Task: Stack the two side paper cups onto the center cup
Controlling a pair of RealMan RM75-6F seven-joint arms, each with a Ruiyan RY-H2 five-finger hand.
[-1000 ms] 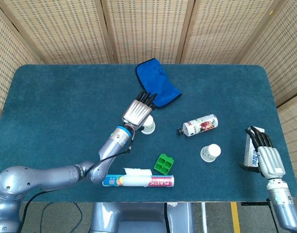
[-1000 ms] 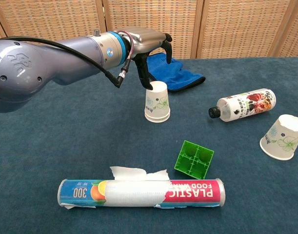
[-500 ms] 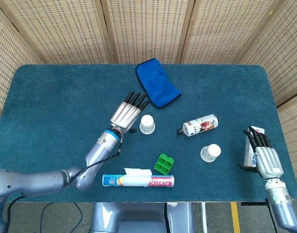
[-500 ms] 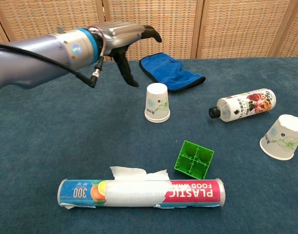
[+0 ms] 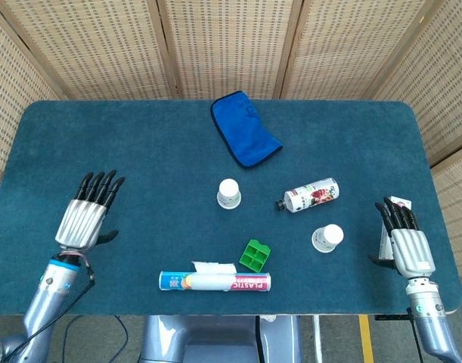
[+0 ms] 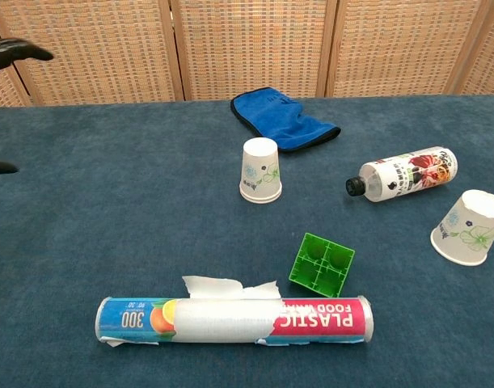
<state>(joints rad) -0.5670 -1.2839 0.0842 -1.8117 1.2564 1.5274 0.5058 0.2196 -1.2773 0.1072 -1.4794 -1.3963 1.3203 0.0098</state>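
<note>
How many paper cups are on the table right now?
2 show. One paper cup stands upside down near the table's middle; the other cup sits near the right side, below the bottle. A stacked cup could be hidden.

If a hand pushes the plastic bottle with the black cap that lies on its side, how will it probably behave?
The plastic bottle with the black cap lies on its side on the blue table cloth, so it will probably roll when pushed across its length. Its round, glossy label looks smooth, so fingers may slip. It seems stiff, not floppy; its weight cannot be judged.
</note>
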